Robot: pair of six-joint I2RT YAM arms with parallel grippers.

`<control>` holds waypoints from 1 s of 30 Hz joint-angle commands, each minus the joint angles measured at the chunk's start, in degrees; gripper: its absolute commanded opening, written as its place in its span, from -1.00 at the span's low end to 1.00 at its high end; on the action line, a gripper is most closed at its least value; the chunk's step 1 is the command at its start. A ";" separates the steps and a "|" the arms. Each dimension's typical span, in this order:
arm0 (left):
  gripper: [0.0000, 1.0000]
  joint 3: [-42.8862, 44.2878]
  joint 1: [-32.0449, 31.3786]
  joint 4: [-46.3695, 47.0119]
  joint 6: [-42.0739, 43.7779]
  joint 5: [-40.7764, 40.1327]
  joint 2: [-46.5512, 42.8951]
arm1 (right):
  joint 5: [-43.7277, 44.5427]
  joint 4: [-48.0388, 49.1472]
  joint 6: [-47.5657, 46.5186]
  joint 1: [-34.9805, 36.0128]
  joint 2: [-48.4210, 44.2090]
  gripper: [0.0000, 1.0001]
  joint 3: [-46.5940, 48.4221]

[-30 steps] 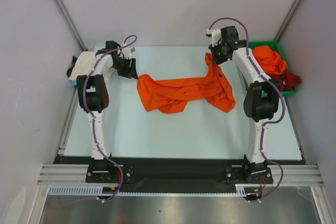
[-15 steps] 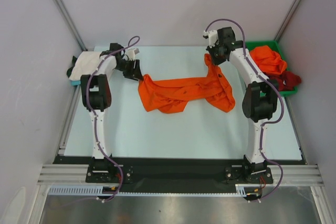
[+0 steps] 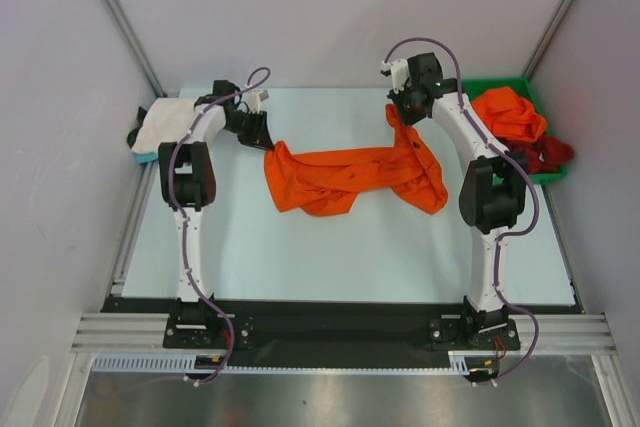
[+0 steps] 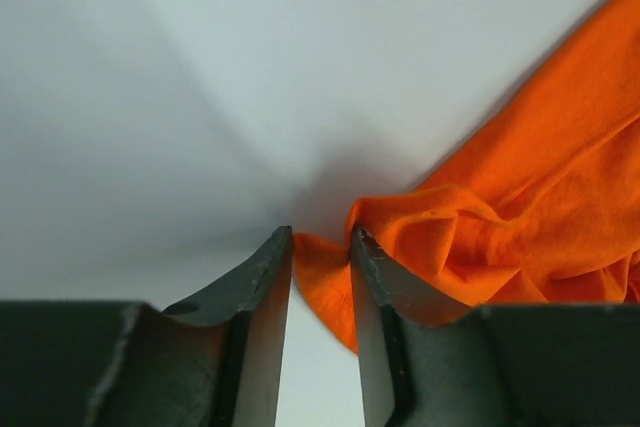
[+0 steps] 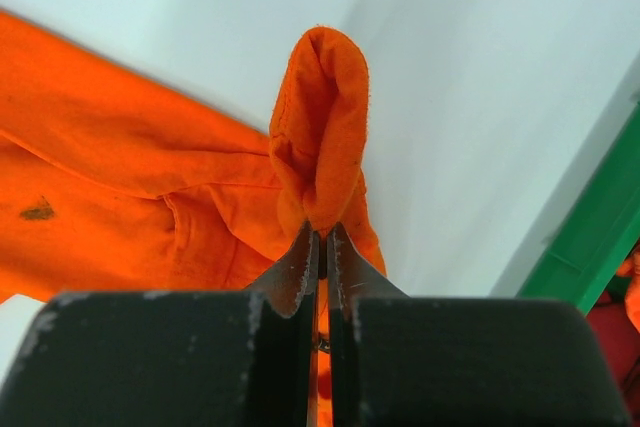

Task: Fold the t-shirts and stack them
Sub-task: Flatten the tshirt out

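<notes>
Top external view showed the whole layout: a crumpled orange t-shirt (image 3: 350, 179) lay stretched across the middle of the pale table (image 3: 300, 247). The left gripper (image 3: 262, 135) was at its upper left end and the right gripper (image 3: 400, 112) at its upper right end. Only this view took in the white t-shirt (image 3: 160, 125) at the left edge. It also showed the green bin (image 3: 497, 81) at the upper right, holding a second orange t-shirt (image 3: 510, 112) and a dark red t-shirt (image 3: 548, 152).

From above, neither claw's opening could be read; the wrist cameras settled it. In the left wrist view the left gripper (image 4: 320, 242) stood narrowly spread, with a corner of the orange t-shirt (image 4: 520, 217) lying between the fingers (image 4: 375, 277) and touching one. In the right wrist view the right gripper (image 5: 322, 232) was pressed together, pinching a raised fold of the orange t-shirt (image 5: 320, 117).

The green bin (image 5: 590, 237) was cut off at that frame's right edge. Its contents were only slivers there.
</notes>
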 commanded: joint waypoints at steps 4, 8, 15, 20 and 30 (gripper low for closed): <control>-0.61 1.63 -0.87 -0.04 2.29 -1.24 0.31 | 0.97 1.68 -0.70 0.46 -2.95 -1.00 -0.48; -0.99 0.49 0.53 -0.30 2.56 -0.98 -3.02 | 1.23 1.85 -0.87 0.46 -3.21 -1.00 -0.48; -0.99 -4.52 0.80 -0.03 3.78 -3.87 -13.90 | 1.41 2.38 0.62 -0.33 -4.88 -1.00 1.71; -0.99 -11.17 -2.53 -4.26 8.44 -8.43 -20.86 | 1.41 2.47 1.32 -0.95 -10.05 -1.00 1.55; -0.99 -26.32 -7.55 -0.91 9.15 -12.93 -43.27 | 0.53 2.03 1.76 -2.97 -24.10 -1.00 -2.94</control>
